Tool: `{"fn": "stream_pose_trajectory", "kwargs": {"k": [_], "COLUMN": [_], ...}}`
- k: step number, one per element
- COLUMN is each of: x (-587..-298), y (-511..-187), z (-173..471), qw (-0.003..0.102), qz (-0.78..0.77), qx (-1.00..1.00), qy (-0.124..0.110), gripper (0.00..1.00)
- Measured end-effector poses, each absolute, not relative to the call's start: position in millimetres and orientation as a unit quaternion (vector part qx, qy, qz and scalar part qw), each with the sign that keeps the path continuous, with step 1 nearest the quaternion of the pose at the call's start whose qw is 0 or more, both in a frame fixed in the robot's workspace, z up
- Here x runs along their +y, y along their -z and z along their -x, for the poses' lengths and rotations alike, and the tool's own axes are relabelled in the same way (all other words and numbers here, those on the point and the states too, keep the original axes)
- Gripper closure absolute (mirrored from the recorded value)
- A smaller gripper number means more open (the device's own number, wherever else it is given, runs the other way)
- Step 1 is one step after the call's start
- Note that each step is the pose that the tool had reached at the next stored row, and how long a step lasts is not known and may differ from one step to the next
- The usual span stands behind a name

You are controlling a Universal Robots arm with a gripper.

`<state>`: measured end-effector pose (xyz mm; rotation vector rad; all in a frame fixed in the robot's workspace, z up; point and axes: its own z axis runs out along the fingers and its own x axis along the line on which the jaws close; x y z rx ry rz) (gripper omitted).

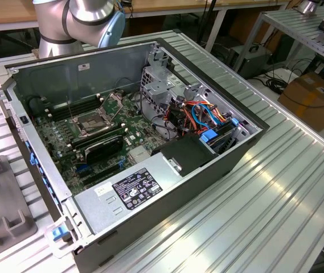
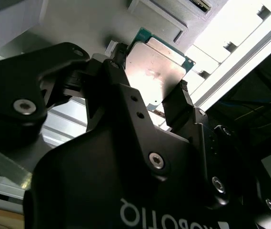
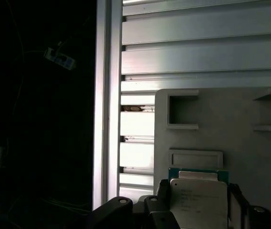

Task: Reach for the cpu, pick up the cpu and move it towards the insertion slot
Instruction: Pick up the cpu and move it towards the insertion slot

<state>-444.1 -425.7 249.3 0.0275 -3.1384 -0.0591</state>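
jaws: pinching the chip (image 2: 156, 71) by opposite edges | chip: over the grey holder (image 3: 211, 119) | socket (image 1: 93, 122): 10 o'clock from the case (image 1: 207, 176) centre | risk: a jerky move could slip the thin-edge grip and tilt the chip

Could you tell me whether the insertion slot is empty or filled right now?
Empty: the slot shows a bare dark centre; the cpu is in the gripper.
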Motion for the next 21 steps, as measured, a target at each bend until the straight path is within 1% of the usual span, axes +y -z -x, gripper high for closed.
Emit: {"fn": "stream_pose_trajectory", "kwargs": {"k": [21], "x": [-425.8], "y": [-263.3], "z": [443.9], "qw": [0.005], "qz": [-0.009], "qx": [-1.0], "qy": [0.019], "gripper": [0.45]}}
